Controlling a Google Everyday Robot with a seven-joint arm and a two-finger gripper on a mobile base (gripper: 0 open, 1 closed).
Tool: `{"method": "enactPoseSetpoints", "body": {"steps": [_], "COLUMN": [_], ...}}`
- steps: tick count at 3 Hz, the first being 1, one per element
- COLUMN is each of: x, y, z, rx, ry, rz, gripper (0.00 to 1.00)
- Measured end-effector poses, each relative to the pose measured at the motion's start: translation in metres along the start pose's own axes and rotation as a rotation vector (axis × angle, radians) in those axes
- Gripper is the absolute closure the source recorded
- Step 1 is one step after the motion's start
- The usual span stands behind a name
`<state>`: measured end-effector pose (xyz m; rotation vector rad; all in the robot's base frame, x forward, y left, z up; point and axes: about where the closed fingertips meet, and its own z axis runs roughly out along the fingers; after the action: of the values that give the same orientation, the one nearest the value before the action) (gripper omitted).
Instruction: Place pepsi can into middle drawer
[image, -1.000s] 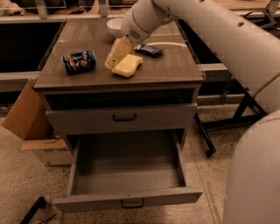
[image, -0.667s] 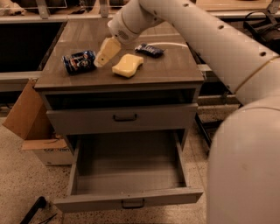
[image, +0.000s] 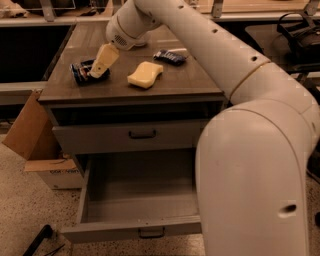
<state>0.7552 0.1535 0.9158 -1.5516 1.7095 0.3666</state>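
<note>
Right at the gripper's tip lies the can, a dark-blue cylinder on its side with a silvery end and pale logo marks. The gripper's tan, wedge-shaped end overlaps the can's near half; whether it is wide, narrow or clamped cannot be told. Just beside the gripper, toward the arm's side, sits the sponge, a soft yellow block with a wavy edge. Beyond the sponge rests a flat dark packet. All 3 lie on the wood-grain top. Well below the gripper, under 1 closed grey front, the drawer stands pulled out, a deep, flat-bottomed matte grey tray. The arm is smooth white plastic.
</note>
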Motion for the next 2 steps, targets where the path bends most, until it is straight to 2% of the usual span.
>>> {"method": "enactPoseSetpoints", "body": {"steps": [2], "x": [-0.002], "y": [0.014], "z": [0.037], "rx": [-0.074], "ry": [0.082], "rz": [-0.01], "gripper": [0.0]}}
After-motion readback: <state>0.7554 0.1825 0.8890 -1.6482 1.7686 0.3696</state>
